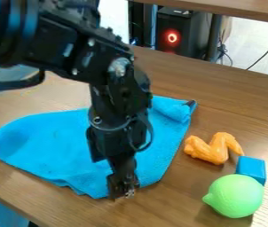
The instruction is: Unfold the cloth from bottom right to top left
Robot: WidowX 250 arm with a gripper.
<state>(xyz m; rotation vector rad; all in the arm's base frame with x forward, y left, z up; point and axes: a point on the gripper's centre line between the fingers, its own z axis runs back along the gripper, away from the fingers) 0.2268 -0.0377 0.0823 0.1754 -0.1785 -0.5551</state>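
Your claw hangs at the lower edge of the blue cloth, just to the left of its bottom right corner as you look at it, so most of the cloth lies up and to the left of the tip. I can't tell whether the claw is apart or together, nor whether it touches the fabric. The cloth lies rumpled, its long axis running from the pointed corner at left to the bunched corner at upper right, near a small dark patch. To unfold it as asked, you'd likely need a hold on the loose layer at bottom right, then a sweep toward top left across that axis; pinch too deep and you may drag the whole cloth. It rests on a wooden counter. To its right sit an orange wing-shaped toy, a blue block and, just beside the block, a green ball-like toy. Behind the counter stands a dark box with a glowing red ring.
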